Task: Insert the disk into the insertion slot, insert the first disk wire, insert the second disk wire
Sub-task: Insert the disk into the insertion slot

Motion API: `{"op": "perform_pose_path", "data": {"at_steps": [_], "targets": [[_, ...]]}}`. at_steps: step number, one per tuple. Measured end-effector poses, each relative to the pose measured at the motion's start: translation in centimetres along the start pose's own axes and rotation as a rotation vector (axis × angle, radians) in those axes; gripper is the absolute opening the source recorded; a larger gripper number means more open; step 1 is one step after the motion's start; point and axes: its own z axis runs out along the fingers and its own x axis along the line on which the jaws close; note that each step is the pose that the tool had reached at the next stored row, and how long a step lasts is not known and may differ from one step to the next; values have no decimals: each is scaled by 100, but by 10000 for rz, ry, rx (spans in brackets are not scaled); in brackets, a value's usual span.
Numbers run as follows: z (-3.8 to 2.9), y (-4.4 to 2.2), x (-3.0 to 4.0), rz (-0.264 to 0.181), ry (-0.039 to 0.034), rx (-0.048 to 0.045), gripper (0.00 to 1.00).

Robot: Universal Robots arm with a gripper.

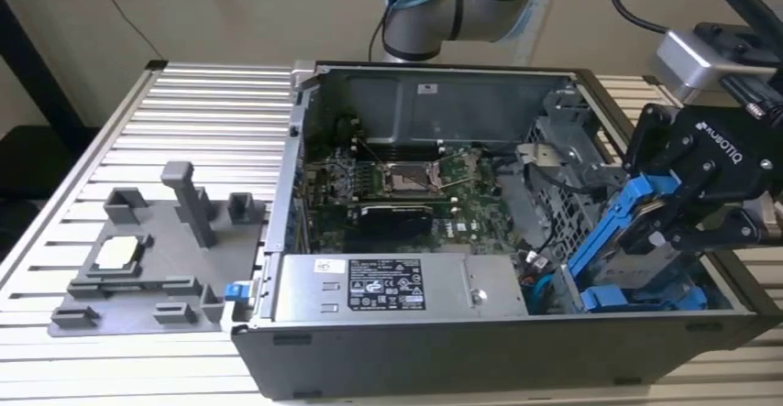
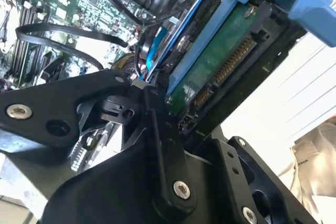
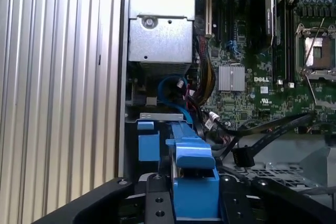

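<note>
The disk (image 1: 636, 227), clipped in a bright blue carrier, hangs tilted and on edge over the drive bay (image 1: 575, 282) at the exterior view's right end of the open computer case (image 1: 367, 351). My black gripper (image 1: 685, 232) is shut on it from that side. The second wrist view has the disk's green circuit board and connector row (image 2: 223, 59) facing the camera, with a black finger (image 2: 160, 135) against it. The carrier's blue end (image 3: 194, 179) sits between my fingers in the first wrist view. A loose black flat wire with its plug (image 3: 242, 156) lies beside the bay, and a blue wire (image 3: 173, 85) curls nearby.
A second blue carrier (image 1: 643, 298) lies low in the bay. The silver power supply (image 1: 391, 287) and green motherboard (image 1: 404, 181) occupy the case. A grey fixture block (image 1: 159, 259) stands on the slatted table (image 1: 183, 104) at the exterior view's left.
</note>
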Motion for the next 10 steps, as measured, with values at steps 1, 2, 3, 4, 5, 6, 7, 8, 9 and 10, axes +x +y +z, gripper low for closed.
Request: {"op": "perform_pose_path", "data": {"at_steps": [1, 2, 3, 4, 5, 6, 7, 8, 9, 10], "targets": [[4, -1, -1, -2, -9, 1, 35], [3, -1, -1, -1, -1, 0, 35], [3, -1, 0, -1, 0, 0, 40], [3, -1, 0, -1, -1, 0, 40], [1, 0, 0, -1, -1, 0, 40], [-10, 1, 0, 0, 0, 0, 47], [-33, 4, -2, 0, -1, 0, 47], [-65, 8, -4, 1, 1, 0, 47], [-98, 12, -6, 0, -1, 0, 47], [-117, 15, -7, 1, 0, 0, 47]]}}
